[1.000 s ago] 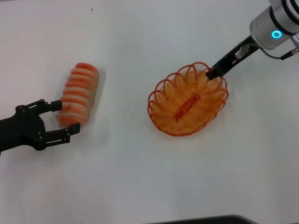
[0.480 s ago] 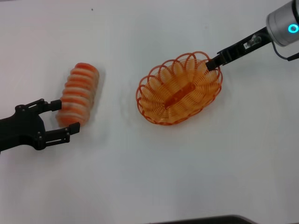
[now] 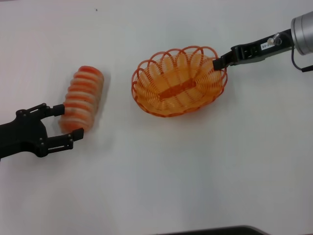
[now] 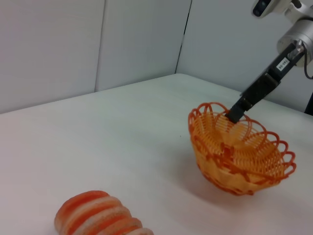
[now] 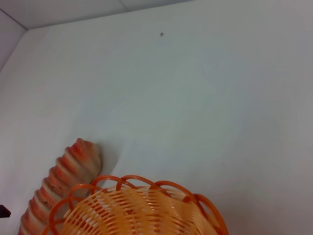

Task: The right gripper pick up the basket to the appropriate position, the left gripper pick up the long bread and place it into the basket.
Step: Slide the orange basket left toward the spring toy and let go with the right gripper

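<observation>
- The right gripper, a black two-fingered claw on a labelled black arm, was clenched on the looped rim of the oval orange wire-look basket, at the end of the basket on the robot's right.
- In the left wrist view the basket hung tilted from that grip, with a shadow on the white counter beneath it; whether its base touched the counter could not be told.
- The long bread, a pale cream toy loaf with orange-red crosswise ridges, lay on the counter well to the basket's left, its long axis running roughly away from the robot.
- The left gripper, an unlabelled black claw, was released, its fingers straddling the loaf's near end, not yet closed.
- Judged from this, the left arm was much the nearer to the bread, and the basket lay to that gripper's right, so the loaf would have to travel that way.
</observation>
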You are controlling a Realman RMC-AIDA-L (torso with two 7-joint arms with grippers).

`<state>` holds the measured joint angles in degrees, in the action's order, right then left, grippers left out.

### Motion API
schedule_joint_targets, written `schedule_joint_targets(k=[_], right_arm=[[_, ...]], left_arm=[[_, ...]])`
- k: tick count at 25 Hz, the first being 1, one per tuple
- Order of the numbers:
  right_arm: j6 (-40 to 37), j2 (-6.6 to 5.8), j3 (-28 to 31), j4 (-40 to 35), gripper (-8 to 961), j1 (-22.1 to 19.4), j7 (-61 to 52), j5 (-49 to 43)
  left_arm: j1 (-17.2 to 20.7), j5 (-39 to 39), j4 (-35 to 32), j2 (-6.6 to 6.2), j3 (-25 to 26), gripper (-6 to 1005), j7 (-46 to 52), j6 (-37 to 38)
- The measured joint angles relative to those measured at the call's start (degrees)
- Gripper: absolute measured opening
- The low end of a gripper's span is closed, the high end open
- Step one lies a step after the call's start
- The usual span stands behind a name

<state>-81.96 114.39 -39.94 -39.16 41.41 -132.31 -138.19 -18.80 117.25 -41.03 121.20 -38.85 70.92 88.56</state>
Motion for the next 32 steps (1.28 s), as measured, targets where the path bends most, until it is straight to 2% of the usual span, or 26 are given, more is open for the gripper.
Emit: schedule_joint_targets(k=[6,13,19,32], right_arm=[[2.06,1.16,0.28,1.84,70,0.04,-1.6,0.36],[2.94,1.47,0.8,3.33,65,0.44,-4.09,1.56],[4.6,2.28,-0.4,3.62,67,0.72,-6.97,1.55],[6.72,2.52,-1.55,3.65,72,0.5,-8.11,1.36]], left_arm=[[-0.01,0.0,0.03,0.0,-0.1,857,-0.15,-0.14],[0.1,0.0,-0.01,0.0,-0.08,857,-0.14,-0.02],[0.24,0.0,-0.01,0.0,-0.09,857,-0.15,-0.14],[0.31,0.87,0.02,0.0,-0.17,856,-0.02,-0.23]])
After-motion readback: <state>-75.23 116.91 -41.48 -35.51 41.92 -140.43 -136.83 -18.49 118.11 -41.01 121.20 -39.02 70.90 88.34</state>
